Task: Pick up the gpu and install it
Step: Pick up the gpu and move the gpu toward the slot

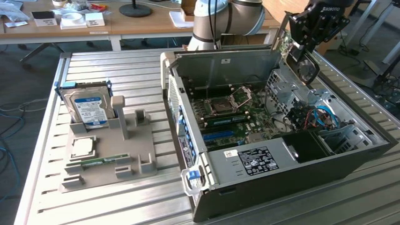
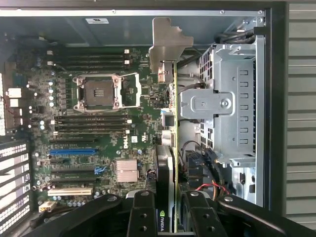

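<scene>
Clamping the gpu (image 2: 165, 168) edge-on, pincer (image 2: 170, 212) closed on it; long axis outward, bracket (image 2: 168, 44) farthest

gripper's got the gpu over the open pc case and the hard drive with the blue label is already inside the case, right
Not quite. The gripper does hold the gpu over the open pc case, but the hard drive is not inside it. The exterior view shows it standing upright in the gray holder on the table beside the case.

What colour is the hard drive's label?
The label is blue and white, clearest in the exterior view.
</scene>
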Tool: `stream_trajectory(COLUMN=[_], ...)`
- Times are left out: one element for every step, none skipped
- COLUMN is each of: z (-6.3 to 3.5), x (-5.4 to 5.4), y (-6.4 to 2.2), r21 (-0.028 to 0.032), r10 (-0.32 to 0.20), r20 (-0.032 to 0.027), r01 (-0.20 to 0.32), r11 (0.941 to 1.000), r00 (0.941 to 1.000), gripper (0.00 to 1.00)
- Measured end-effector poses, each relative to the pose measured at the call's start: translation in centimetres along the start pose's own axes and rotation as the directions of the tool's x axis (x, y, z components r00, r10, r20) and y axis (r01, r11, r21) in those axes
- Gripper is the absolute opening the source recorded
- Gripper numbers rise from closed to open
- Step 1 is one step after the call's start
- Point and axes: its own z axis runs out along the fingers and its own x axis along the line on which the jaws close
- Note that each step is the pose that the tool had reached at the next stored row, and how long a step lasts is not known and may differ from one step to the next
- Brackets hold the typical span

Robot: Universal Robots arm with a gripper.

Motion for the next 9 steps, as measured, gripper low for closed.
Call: stream_trajectory(z=[0.0,0.0,0.0,0.0,0.0,0.0,0.0,0.0,0.0], x=[0.0,0.0,0.0,0.0,0.0,0.0,0.0,0.0,0.0], y=[0.0,0.0,0.0,0.0,0.0,0.0,0.0,0.0,0.0], r21=[0.0,0.0,0.0,-0.0001,0.0,0.0,-0.0001,0.0,-0.0001], r10=[0.0,0.0,0.0,0.0,0.0,0.0,0.0,0.0,0.0], r20=[0.0,0.0,0.0,0.0,0.0,0.0,0.0,0.0,0.0], r01=[0.0,0.0,0.0,0.0,0.0,0.0,0.0,0.0,0.0], r11=[1.0,1.0,1.0,1.0,1.0,1.0,1.0,1.0,1.0], r00=[1.0,1.0,1.0,1.0,1.0,1.0,1.0,1.0,1.0], gripper=[0.27,0.27,0.27,0.27,0.27,0.27,0.27,0.27,0.27])
